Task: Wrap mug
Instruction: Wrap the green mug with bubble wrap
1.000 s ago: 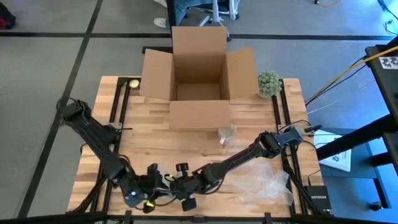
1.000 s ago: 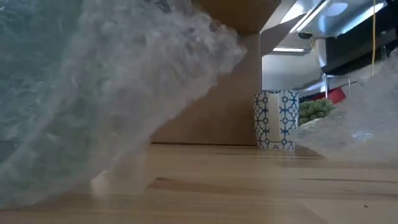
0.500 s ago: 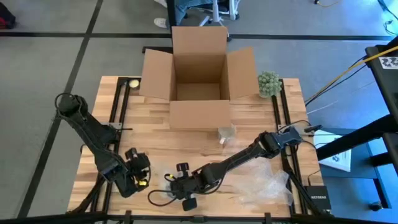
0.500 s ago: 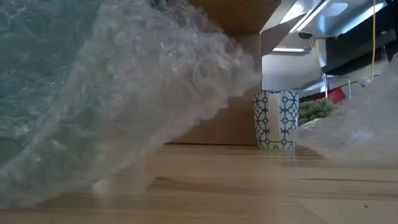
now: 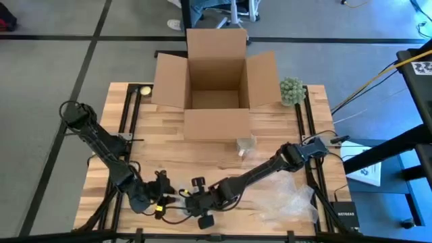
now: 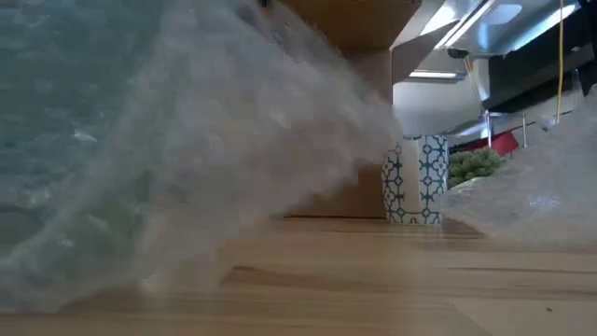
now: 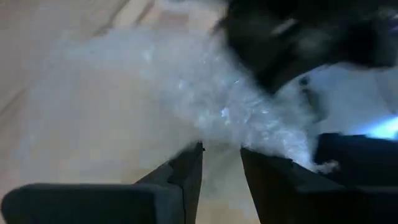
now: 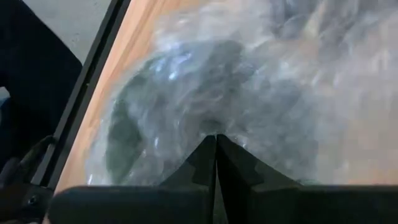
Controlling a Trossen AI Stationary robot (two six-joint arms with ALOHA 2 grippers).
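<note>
Your right claw (image 5: 191,202) sits at the counter's (image 5: 169,158) near edge, its fingers (image 8: 214,163) pinched together on the bubble wrap (image 6: 168,149). Your left claw (image 5: 162,198) is just to its left, fingers (image 7: 186,171) parted at the wrap's edge. The green mug is inside the wrap; a patterned one stands well apart, just in front of the cardboard box (image 5: 214,81).

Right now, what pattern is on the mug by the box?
Blue geometric lattice on white mug, clearest in the low view.

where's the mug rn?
High view: the mug is in the bubble wrap at the near edge, by the claws. Low view: it is in the bubble wrap at the left, close to the camera.
</note>
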